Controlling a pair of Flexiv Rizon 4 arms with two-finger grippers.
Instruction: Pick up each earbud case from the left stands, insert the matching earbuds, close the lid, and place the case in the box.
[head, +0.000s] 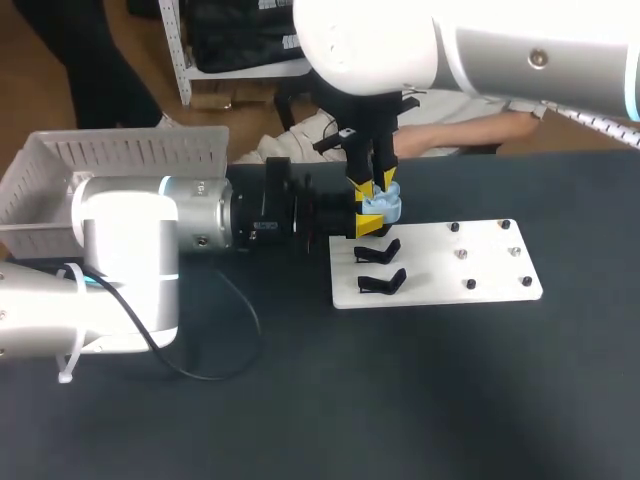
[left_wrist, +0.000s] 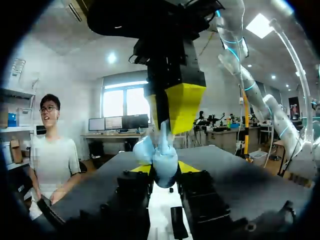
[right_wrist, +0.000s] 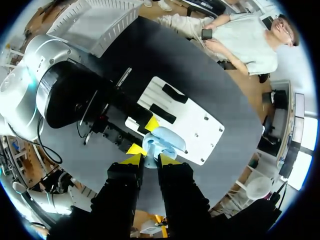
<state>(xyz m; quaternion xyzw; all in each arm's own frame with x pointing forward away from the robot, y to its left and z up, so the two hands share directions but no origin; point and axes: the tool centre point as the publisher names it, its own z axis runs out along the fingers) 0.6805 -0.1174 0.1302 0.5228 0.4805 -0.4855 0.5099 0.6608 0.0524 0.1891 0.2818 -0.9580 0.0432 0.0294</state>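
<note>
Just right of centre in the head view, slightly high, the case (head: 384, 208) sits at the upper-left corner of the board (head: 470, 285), off the stands (head: 380, 250). Left gripper (head: 368, 224) lies level from the frame's left and clamps the case's body from two sides. Right gripper (head: 376, 184) points down from the upper right, fingers narrow, pinching what looks like an earbud's stem. The case is probably light, hard, glossy plastic: slippery under the tips, with a weak hinge. The best hold is low across the body's sides; the lid wants only a gentle press. Box (head: 130, 150) sits at the upper left.
</note>
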